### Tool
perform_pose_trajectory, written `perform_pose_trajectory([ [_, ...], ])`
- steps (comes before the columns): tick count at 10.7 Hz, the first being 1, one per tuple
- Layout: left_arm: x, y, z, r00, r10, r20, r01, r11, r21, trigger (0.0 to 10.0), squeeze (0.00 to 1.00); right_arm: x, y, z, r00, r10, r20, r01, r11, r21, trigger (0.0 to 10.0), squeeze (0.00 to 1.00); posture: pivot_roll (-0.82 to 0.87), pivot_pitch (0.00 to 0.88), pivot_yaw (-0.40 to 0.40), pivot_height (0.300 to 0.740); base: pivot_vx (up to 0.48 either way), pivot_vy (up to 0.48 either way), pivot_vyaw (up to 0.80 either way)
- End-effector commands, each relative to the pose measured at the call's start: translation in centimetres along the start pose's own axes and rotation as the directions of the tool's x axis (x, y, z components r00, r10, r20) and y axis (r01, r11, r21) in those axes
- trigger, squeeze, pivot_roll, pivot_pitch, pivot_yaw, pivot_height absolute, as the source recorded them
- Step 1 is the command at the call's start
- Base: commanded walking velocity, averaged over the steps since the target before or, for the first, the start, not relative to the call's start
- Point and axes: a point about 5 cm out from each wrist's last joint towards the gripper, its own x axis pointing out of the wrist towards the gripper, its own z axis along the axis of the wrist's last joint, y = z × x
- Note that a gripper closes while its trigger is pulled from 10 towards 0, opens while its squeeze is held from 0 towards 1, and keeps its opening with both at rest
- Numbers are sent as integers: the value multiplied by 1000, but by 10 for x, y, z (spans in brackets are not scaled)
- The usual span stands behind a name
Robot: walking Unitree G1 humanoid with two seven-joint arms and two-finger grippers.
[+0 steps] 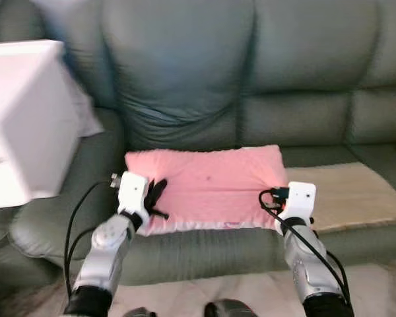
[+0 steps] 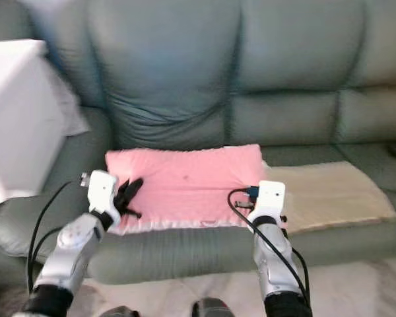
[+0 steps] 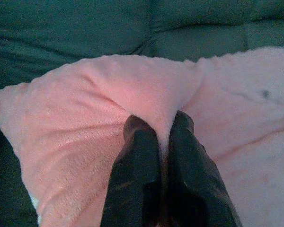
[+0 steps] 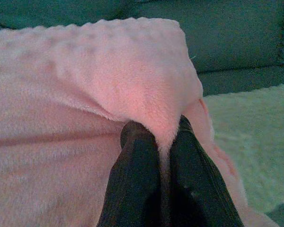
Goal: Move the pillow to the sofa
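The pink pillow (image 1: 208,188) lies flat on the seat of the grey-green sofa (image 1: 251,86), near the seat's front edge, with its long axis running side to side along that edge and its short sides facing the two ends of the sofa. Its rear long edge points toward the sofa's backrest, and the pillow sits roughly in front of the left back cushion. The left gripper (image 3: 160,135) is at the pillow's left front corner, its two black fingers (image 3: 135,175) pressed nearly together with a fold of the pink fabric pinched up between them. The right gripper (image 4: 157,132) is at the pillow's right end, near the front corner, likewise squeezed onto a raised ridge of the plush cover, with only that thin fold separating its fingers (image 4: 194,184). A beige mat (image 1: 353,195) lies on the sofa seat just beside the pillow's right end, touching or slightly tucked under it. A white box-like object (image 1: 23,119), blurred, stands over the sofa's left armrest, well apart from the pillow. Black cables (image 1: 76,224) loop along both silver arms in front of the sofa.
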Motion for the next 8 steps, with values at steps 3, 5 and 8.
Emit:
perform_pose_trajectory([
  [3,-1,6,2,1000,19,10,-19,1000,12,10000,0,2,-4,10,999,-19,26,19,1000,3,10000,0,-64,0,-43,740,0,0,0],
  [5,-1,20,1,997,74,-3,-74,996,59,10000,0,5,-4,14,999,-23,31,22,1000,21,10000,0,-62,0,-44,740,0,0,0],
  [8,2,57,6,989,147,-33,-143,985,96,10000,0,10,0,23,998,8,58,-10,1000,20,10000,0,-61,4,-48,740,0,0,0],
])
